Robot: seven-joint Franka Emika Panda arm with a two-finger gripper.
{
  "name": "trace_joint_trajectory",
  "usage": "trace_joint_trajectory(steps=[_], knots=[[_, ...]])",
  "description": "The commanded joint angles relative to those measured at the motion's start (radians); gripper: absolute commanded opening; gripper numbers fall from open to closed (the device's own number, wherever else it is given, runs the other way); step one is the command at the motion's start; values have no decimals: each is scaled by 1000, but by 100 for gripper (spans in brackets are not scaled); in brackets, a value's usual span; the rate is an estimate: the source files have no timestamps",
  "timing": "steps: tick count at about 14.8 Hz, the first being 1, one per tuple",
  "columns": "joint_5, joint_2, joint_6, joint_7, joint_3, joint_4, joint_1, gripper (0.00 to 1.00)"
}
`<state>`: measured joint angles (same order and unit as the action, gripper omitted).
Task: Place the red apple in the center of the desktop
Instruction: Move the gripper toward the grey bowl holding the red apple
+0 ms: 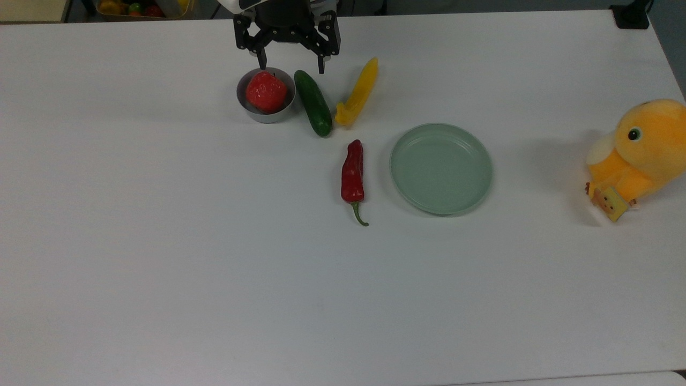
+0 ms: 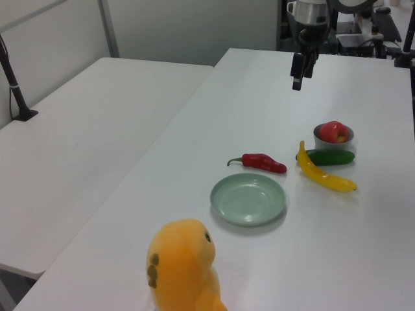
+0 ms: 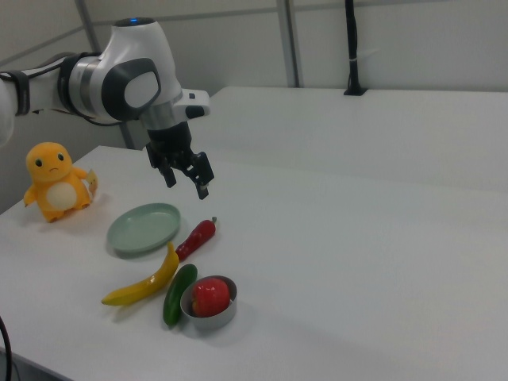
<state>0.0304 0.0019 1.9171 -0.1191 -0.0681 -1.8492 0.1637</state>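
The plain white matte desktop has a red chili pepper near its middle. The black two-finger gripper hangs wide open and empty above the far edge. Just nearer, the bright red roundish apple sits in a small grey bowl, awaiting a descent and grasp.
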Motion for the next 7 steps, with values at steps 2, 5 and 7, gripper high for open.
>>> trace_joint_trajectory(steps=[2, 5, 7], knots=[[-47, -11, -53, 76, -6, -7, 11, 100], [-58, -11, -53, 75, 2, -7, 5, 100], [-58, -14, -53, 62, 2, -7, 1, 100]])
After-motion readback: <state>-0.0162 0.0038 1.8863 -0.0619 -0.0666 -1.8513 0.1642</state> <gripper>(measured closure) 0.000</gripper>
